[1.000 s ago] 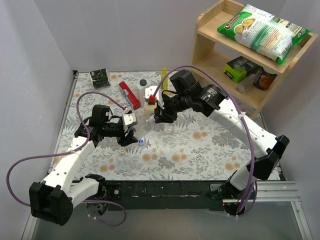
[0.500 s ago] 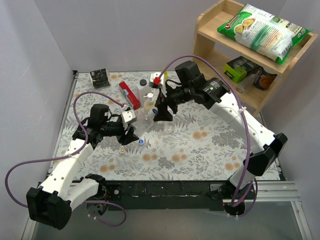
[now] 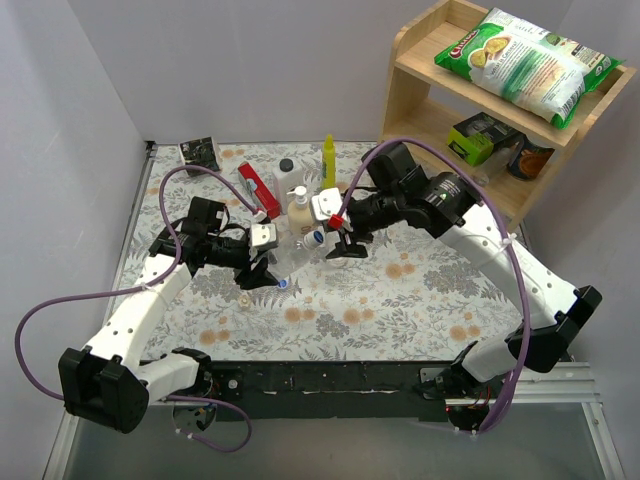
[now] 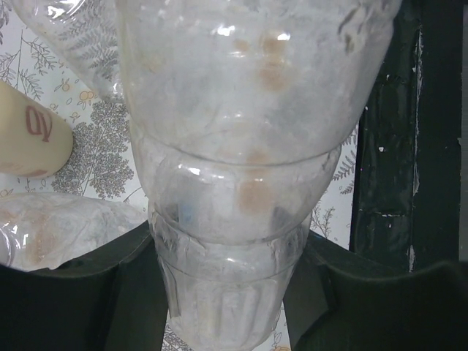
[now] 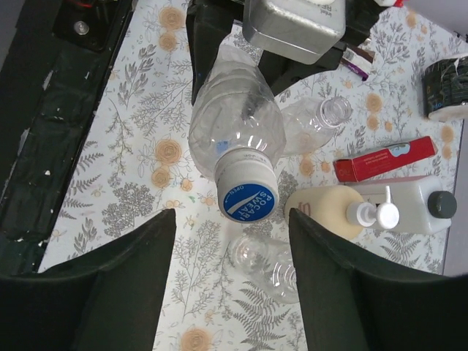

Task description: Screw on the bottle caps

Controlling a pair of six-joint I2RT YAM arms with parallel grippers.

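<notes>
My left gripper [image 3: 264,264] is shut on the base of a clear bottle [image 3: 292,252] and holds it tilted above the table; in the left wrist view the bottle [image 4: 227,183] fills the frame between the fingers [image 4: 131,292]. A blue cap [image 5: 248,196] sits on its neck and also shows in the top view [image 3: 316,238]. My right gripper [image 5: 232,219] is open, its jaws wide on either side of the cap and not touching it. Two uncapped clear bottles [image 5: 274,267] [image 5: 322,121] lie on the table. A loose blue cap [image 3: 282,284] and a pale cap [image 3: 243,297] lie near the left gripper.
A beige pump soap bottle [image 5: 344,212], a white bottle with a black lid [image 5: 420,205] and a red box [image 5: 384,157] lie close behind the bottles. A slim yellow bottle [image 3: 328,160] and a black box [image 3: 200,153] stand at the back. A wooden shelf [image 3: 420,60] stands at the right.
My right gripper has drawn back to the right from the held bottle's neck and turned its wrist. The blue cap now shows on the neck. The left gripper has barely moved.
</notes>
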